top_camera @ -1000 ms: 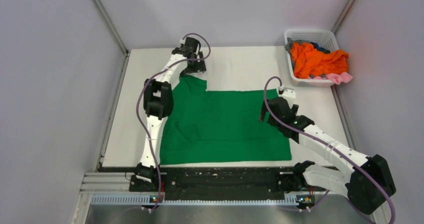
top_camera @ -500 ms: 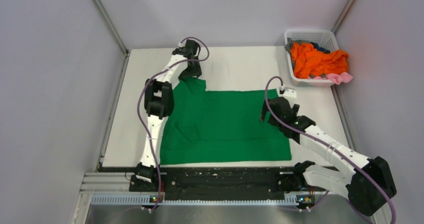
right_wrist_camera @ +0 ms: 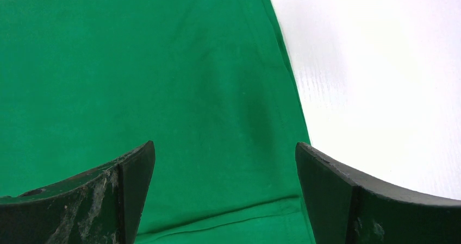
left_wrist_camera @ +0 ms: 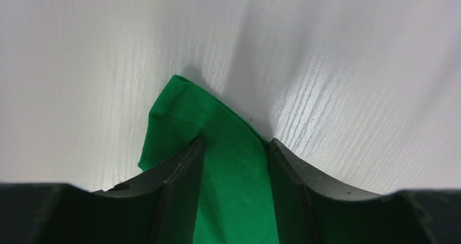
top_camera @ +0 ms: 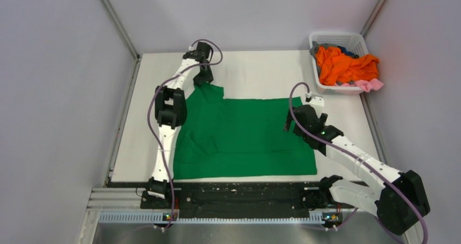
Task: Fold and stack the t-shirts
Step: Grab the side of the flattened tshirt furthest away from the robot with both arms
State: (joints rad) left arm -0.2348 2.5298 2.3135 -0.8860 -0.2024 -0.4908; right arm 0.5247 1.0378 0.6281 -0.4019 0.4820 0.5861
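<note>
Shirt in hand: we have the green t-shirt (top_camera: 244, 138) spread flat across the middle of the table (top_camera: 261, 70), with one sleeve corner reaching toward the far left.
Left gripper (left_wrist_camera: 234, 146): we are still closing its fingers on that far-left sleeve corner, with green cloth filling the gap between them and a small tip poking out beyond.
Right gripper (right_wrist_camera: 225, 151): we keep it spread wide and gripping nothing, hovering over the shirt's right edge where green meets bare table.
Waiting pile: the orange t-shirt (top_camera: 345, 64) and a pink one (top_camera: 369, 85) sit heaped in the white basket (top_camera: 338, 37) at the far right corner, well apart from the work.
Step, as we judge it: tidying the sleeve before the first fold.
Doing it well: we should close on the corner and carry it low and inward so the sleeve lies straight, while the right gripper pins the opposite edge to stop the body sliding.
Uncertain: from the wrist view we cannot tell whether the corner is lifted off the table or just resting on it.
Risk: a high pull would drag wrinkles across the flat body.
</note>
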